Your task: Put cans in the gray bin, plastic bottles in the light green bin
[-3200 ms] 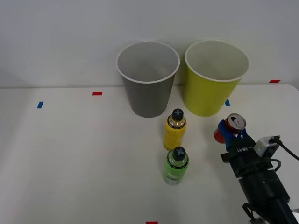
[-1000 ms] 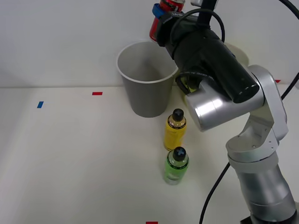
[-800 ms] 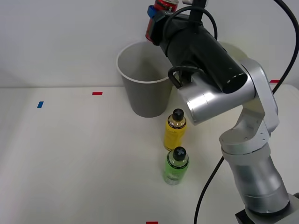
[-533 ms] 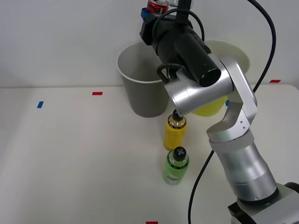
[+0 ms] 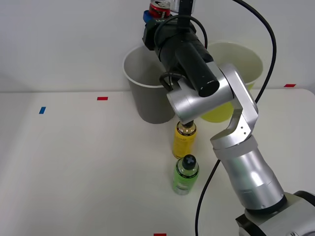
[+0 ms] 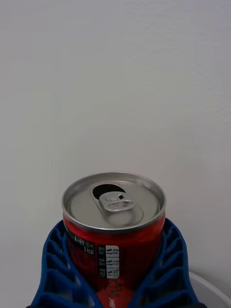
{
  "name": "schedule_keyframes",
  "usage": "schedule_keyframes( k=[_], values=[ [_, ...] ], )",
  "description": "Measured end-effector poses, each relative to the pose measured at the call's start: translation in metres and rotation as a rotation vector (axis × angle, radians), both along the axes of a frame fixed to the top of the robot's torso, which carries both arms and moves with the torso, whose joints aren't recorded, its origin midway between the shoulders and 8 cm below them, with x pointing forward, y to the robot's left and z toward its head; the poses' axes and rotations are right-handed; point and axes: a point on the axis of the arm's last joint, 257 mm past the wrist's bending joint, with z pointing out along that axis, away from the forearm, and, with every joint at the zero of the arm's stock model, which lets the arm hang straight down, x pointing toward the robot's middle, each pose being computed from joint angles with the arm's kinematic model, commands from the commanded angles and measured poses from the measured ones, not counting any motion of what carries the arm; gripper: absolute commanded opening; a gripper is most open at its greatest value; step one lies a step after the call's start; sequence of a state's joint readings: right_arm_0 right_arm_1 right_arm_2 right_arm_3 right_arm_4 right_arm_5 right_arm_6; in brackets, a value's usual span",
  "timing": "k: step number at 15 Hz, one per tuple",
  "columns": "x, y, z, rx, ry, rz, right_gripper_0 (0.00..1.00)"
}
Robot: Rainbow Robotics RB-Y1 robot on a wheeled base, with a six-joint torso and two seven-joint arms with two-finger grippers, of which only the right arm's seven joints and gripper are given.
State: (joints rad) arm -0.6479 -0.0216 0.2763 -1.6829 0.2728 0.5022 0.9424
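At the top centre of the front view we see the right gripper (image 5: 153,14) pinching the red can (image 5: 159,8) between its blue fingers (image 6: 57,269), seemingly above the gray bin (image 5: 147,93), toward its far rim. Half a second ago the can sat slightly farther right. Both bottles have stayed put.

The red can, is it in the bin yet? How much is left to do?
Not yet. Nothing is sorted so far. The right gripper holds the red can in its jaws above the gray bin. The yellow bottle and the green bottle stand on the table, waiting for the light green bin.
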Motion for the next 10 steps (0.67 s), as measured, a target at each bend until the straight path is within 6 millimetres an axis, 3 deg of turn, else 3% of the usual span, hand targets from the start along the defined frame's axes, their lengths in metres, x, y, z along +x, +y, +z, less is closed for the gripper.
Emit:
schedule_keyframes(
  k=[1,2,4,5,10],
  values=[
    [0.0,-0.0003,-0.0006,0.0,0.001,-0.002,0.05],
    [0.0001,-0.0007,-0.0011,-0.003,0.0,-0.004,0.19],
    [0.0003,-0.0018,-0.001,-0.012,-0.005,-0.013,0.87],
    [0.0004,-0.0021,-0.0016,-0.013,-0.005,-0.015,1.0],
    [0.0005,-0.0033,-0.0056,-0.014,0.0,-0.02,1.0]
  ],
)
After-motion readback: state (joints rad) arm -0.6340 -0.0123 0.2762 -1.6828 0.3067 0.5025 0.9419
